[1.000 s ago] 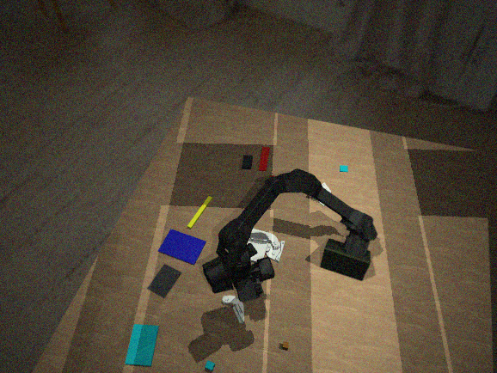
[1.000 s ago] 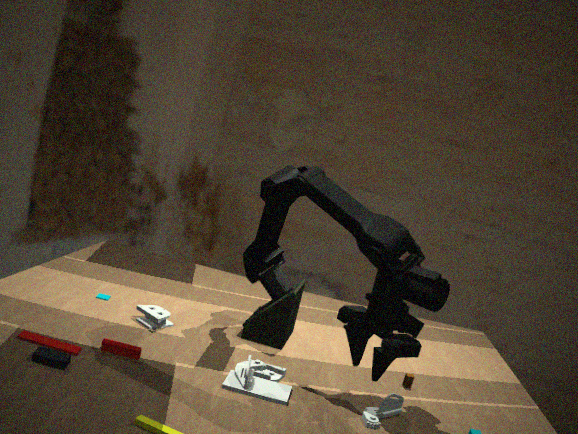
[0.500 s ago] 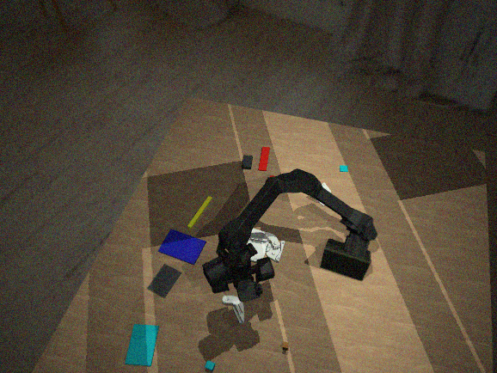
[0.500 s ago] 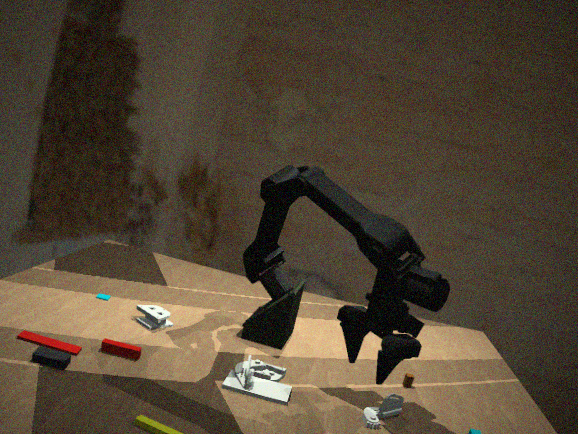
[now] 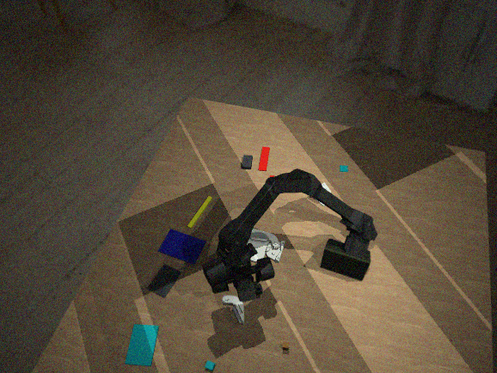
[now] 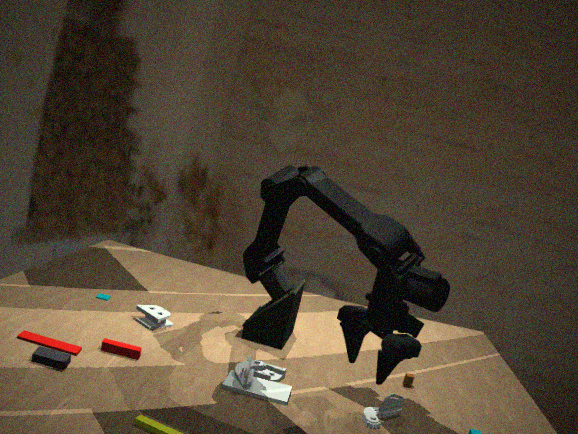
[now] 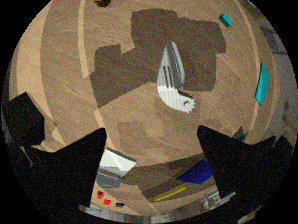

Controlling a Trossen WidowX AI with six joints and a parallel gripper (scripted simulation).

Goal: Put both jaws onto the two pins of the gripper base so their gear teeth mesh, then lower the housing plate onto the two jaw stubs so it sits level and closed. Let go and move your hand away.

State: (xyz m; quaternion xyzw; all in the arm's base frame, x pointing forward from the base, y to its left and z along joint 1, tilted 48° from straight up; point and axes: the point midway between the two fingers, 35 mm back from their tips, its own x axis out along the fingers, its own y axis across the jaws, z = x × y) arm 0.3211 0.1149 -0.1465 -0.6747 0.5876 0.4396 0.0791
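Observation:
A loose grey-white jaw [image 5: 232,300] [image 6: 391,407] [image 7: 169,95] with a toothed end lies on the table, ahead of the fingers in the wrist view. My gripper [image 6: 366,372] [image 7: 153,132] is wide open and empty, above the table between the loose jaw and the gripper base. The white gripper base [image 5: 260,253] [image 6: 276,392] [image 7: 119,159] lies flat and carries another grey jaw [image 6: 245,375]; its seating on a pin cannot be made out. The white housing plate [image 5: 326,187] [image 6: 154,312] stands apart from the base, partly behind the arm in the top view.
A blue plate [image 5: 182,246] [image 7: 196,172], a yellow bar [image 5: 199,211] [image 6: 158,425] and a dark block [image 5: 164,280] lie to one side. Red bars [image 6: 49,342] [image 6: 121,348] and a dark block [image 6: 51,358] lie farther off. A teal plate [image 5: 142,345] and a small orange block [image 5: 285,346] [image 6: 408,380] also lie there.

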